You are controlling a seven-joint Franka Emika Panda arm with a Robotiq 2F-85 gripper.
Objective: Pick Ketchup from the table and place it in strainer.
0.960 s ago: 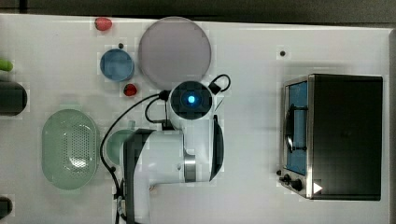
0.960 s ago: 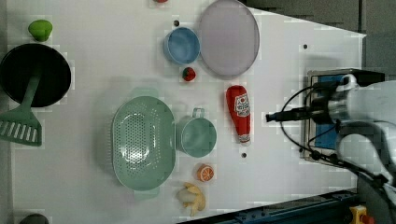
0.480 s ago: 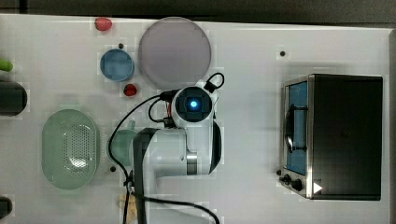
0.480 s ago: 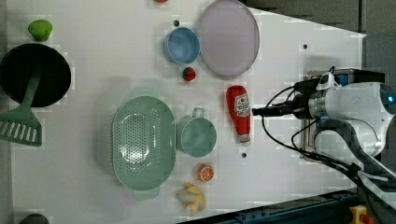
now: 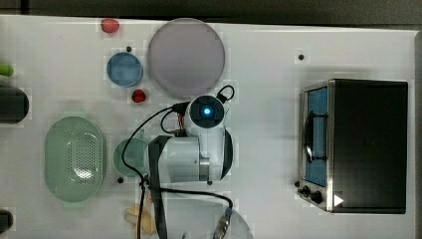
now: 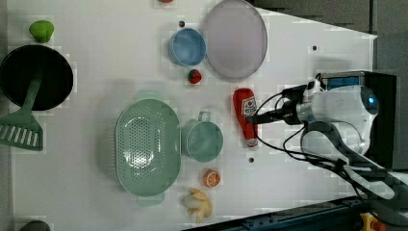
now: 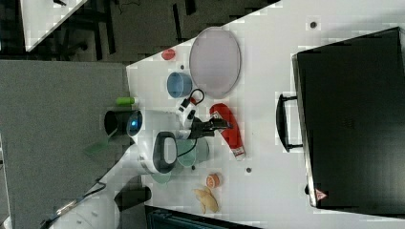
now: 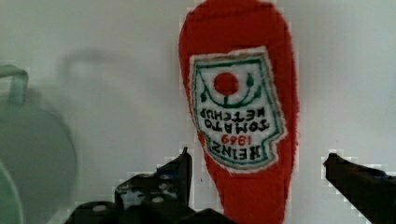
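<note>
The end effector (image 8: 257,172), spread wide, straddles the ketchup (image 6: 245,117) lying flat on the counter (image 6: 106,72), just beside the green mug (image 6: 203,140) next to the strainer (image 6: 147,147).

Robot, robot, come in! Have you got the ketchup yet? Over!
Fingers open, one on each side of the ketchup. Ketchup lying flat on the table, not gripped yet. Green mug sits between ketchup and strainer.

"HEINZ TOMATO KETCHUP 1869" on the ketchup (image 8: 238,107) bottle's white label
</note>
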